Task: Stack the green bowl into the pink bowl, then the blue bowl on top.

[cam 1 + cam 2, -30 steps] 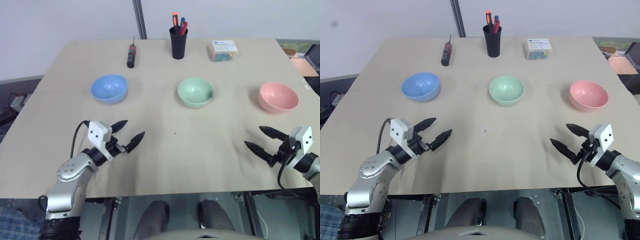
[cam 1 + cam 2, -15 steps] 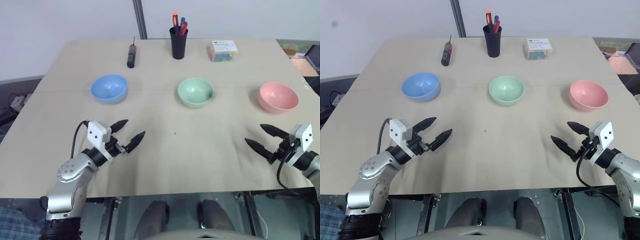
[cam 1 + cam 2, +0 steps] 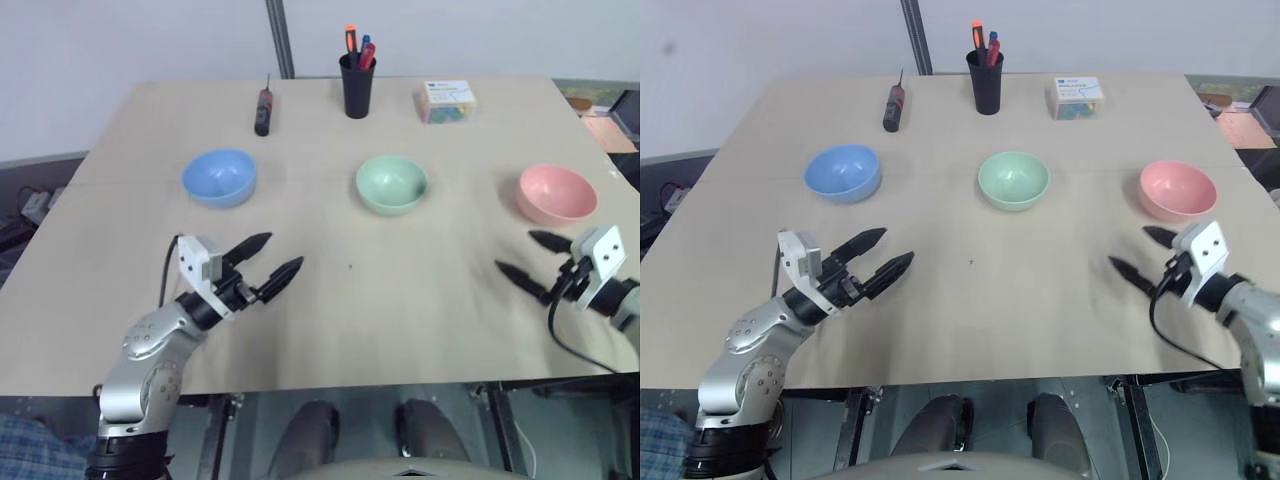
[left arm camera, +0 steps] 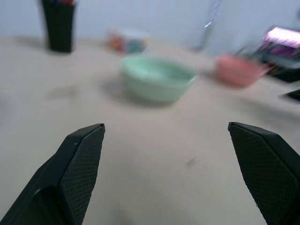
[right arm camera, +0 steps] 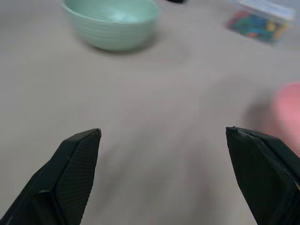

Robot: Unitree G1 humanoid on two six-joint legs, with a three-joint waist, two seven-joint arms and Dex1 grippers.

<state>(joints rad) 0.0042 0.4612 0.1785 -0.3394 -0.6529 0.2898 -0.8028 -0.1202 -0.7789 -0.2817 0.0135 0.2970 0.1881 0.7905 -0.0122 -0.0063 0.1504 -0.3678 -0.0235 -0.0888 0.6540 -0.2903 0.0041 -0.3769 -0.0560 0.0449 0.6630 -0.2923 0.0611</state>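
On the tan bench (image 3: pixel 330 310), the left gripper (image 3: pixel 268 262) hovers near the 7 o'clock corner, its forearm angled up and inward and its black fingers (image 3: pixel 280 278) spread wide, holding nothing and aimed toward 1 o'clock. The right gripper (image 3: pixel 526 262) hangs close to the bench's 4 o'clock edge, fingers released and apart, pointing toward 10 o'clock, just below the pink bowl (image 3: pixel 557 194).

The three bowls sit in a row across the middle, well apart: the blue bowl (image 3: pixel 218 177) at 10 o'clock, the green bowl (image 3: pixel 391 183) at centre, the pink one at 3 o'clock near the edge.

A black pen cup (image 3: pixel 357 83), a screwdriver (image 3: pixel 263 108) and a small box (image 3: pixel 447 101) line the far 12 o'clock edge. Bare bench lies open between both grippers and the bowls.
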